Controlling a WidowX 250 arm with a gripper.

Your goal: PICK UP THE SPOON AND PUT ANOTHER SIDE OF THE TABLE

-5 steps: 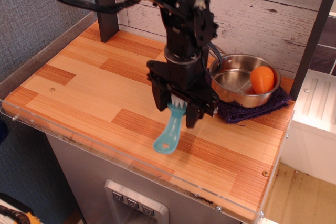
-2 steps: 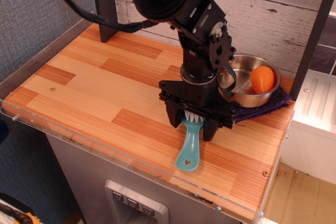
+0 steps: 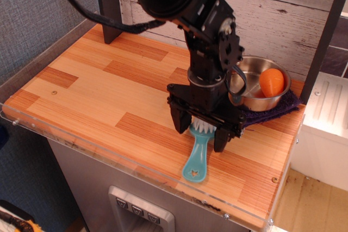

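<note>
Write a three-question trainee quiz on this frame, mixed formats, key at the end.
1. True or false: the spoon lies inside the pot.
2. Multiple choice: what sits in the pot? A) an orange object B) a blue cup C) nothing
3. Short answer: how do the gripper jaws stand about the spoon's bristle head?

Key:
1. False; it lies on the table near the front edge, handle toward the rim.
2. A, the orange object.
3. Spread apart, one finger on each side of the bristles, not closed on them.
</note>
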